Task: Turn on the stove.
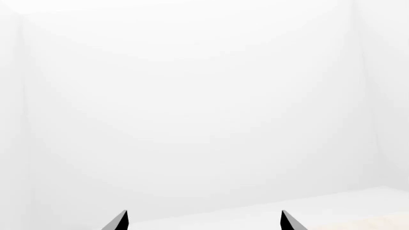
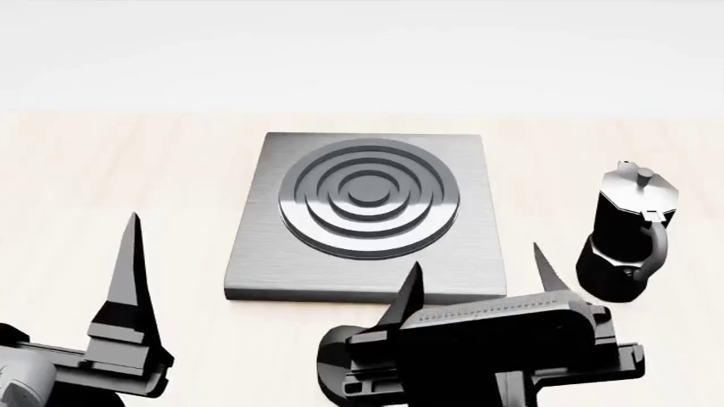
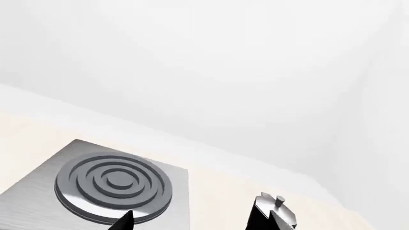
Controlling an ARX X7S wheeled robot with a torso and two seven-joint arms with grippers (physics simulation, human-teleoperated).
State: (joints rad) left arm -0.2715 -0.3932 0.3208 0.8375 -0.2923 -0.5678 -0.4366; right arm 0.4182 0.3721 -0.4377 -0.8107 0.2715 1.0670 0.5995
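Right tool (image 2: 476,271) over pale table (image 2: 114,186)

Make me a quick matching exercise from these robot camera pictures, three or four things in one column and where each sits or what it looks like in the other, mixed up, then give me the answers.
Things:
1. stove
2. moka pot
3. left gripper
4. right gripper

Descriptions (head view):
A. black and silver, standing upright to the right of the grey slab
B. open, in front of the slab's near right edge
C. flat brushed-grey square with raised concentric rings
D. over bare table at the lower left, away from the slab

Pairs: 1-C, 2-A, 3-D, 4-B
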